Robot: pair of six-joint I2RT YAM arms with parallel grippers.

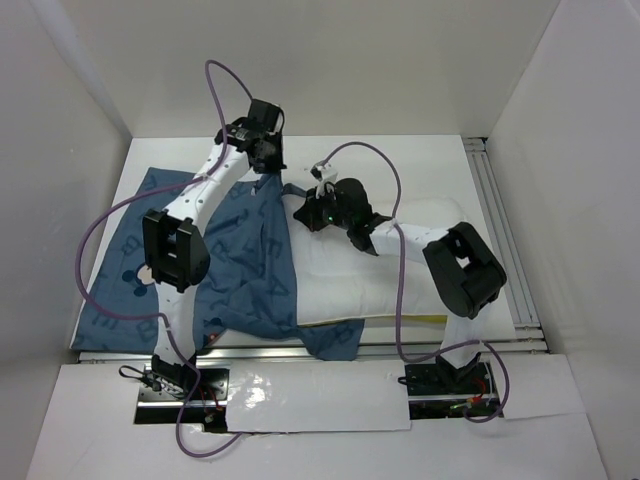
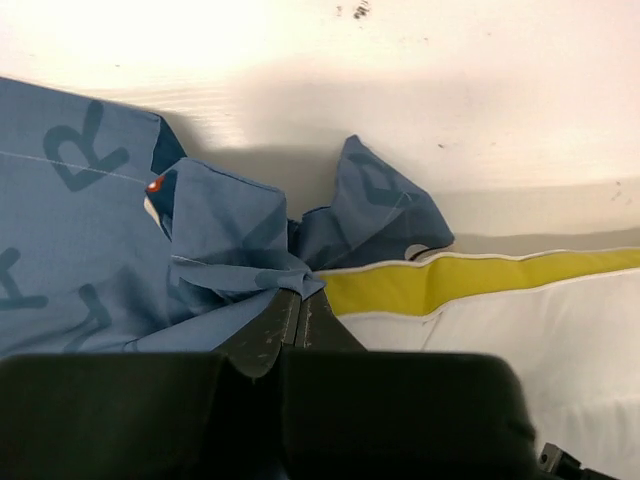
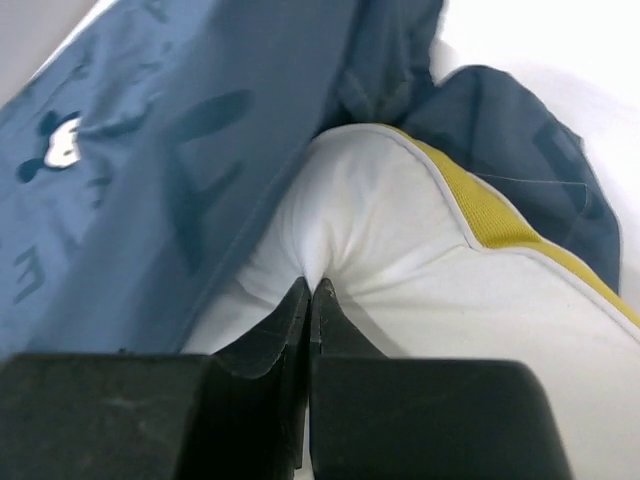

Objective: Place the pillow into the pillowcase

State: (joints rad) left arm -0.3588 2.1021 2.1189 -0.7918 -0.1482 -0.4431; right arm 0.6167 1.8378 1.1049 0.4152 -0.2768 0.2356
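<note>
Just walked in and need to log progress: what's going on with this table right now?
Two arms are putting a pillow into a pillowcase. The left gripper has its fingers shut on a bunched fold at the far edge of the pillowcase. The right gripper pinches the pillow near its far corner. The pillowcase covers only the pillow's left end; the rest lies bare on the table.

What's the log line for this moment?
left gripper: shut on pillowcase | right gripper: shut on pillow | stage: pillow mostly outside
</note>
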